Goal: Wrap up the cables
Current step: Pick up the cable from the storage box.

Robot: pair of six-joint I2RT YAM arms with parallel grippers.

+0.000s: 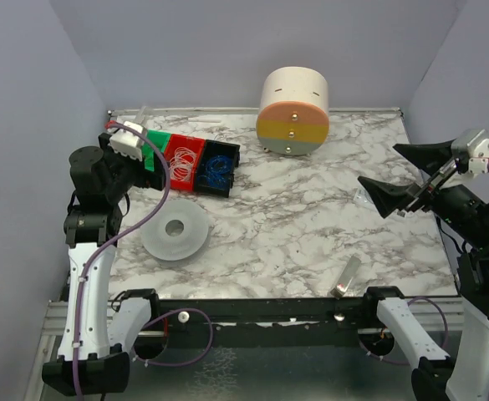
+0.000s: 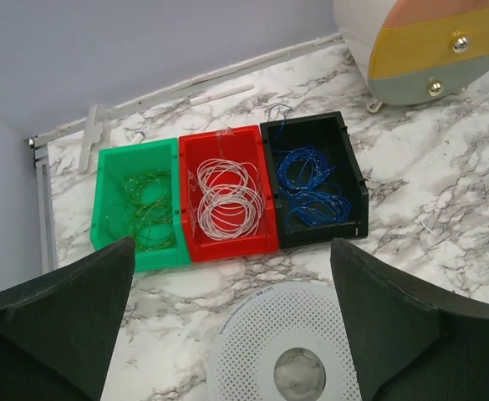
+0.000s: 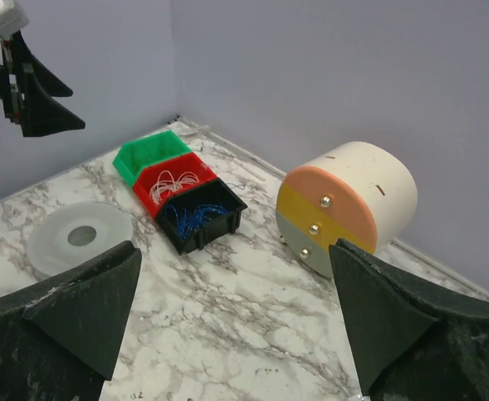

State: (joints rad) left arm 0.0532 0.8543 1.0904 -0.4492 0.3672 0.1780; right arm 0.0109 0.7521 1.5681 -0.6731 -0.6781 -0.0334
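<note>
I cannot make out a hair-thin dark wire in any view. A translucent white spool (image 1: pixel 175 232) lies flat at the table's left; it also shows in the left wrist view (image 2: pixel 261 342) and the right wrist view (image 3: pixel 77 238). My left gripper (image 1: pixel 156 167) hovers high at the table's left, open and empty (image 2: pixel 233 251). My right gripper (image 1: pixel 399 175) is raised over the table's right side, wide open and empty (image 3: pixel 236 251).
Green (image 2: pixel 138 209), red (image 2: pixel 226 200) and black (image 2: pixel 315 180) bins hold green, white and blue wire coils. A cream cylinder with peach, yellow and grey drawer fronts (image 1: pixel 292 111) stands at the back. A small clear tube (image 1: pixel 348 276) lies near the front edge.
</note>
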